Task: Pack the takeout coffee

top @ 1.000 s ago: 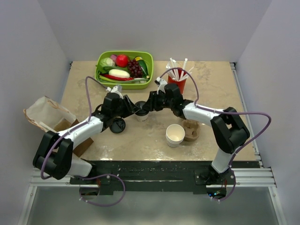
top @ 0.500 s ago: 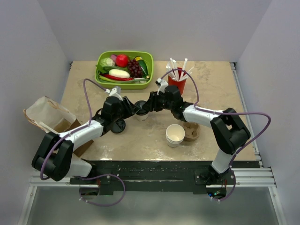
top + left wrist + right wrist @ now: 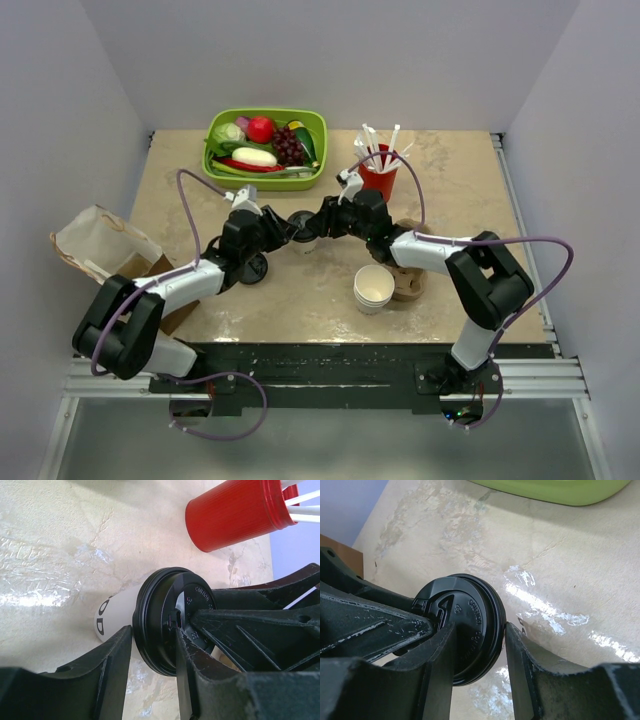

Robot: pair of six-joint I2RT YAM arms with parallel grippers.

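The takeout coffee (image 3: 301, 227), a small white paper cup with a black lid, stands mid-table. My left gripper (image 3: 284, 232) reaches it from the left and my right gripper (image 3: 318, 226) from the right. In the left wrist view, the left gripper (image 3: 154, 642) has one finger under the lid's rim against the cup (image 3: 117, 612) and the other on top of the lid (image 3: 160, 615). In the right wrist view, the right gripper (image 3: 480, 635) has one finger on the lid (image 3: 470, 620) and the other at its rim. The cup wall is hidden there.
A brown cardboard carrier (image 3: 409, 278) and a stack of lidless white cups (image 3: 373, 287) sit front right. A loose black lid (image 3: 252, 267) lies front left. A red cup of stirrers (image 3: 379, 176) and a green produce basket (image 3: 266, 150) stand behind. A paper bag (image 3: 100, 250) is at the left edge.
Both grippers have closed in a little tighter on the cup, and the cup has shifted slightly toward the back of the table.
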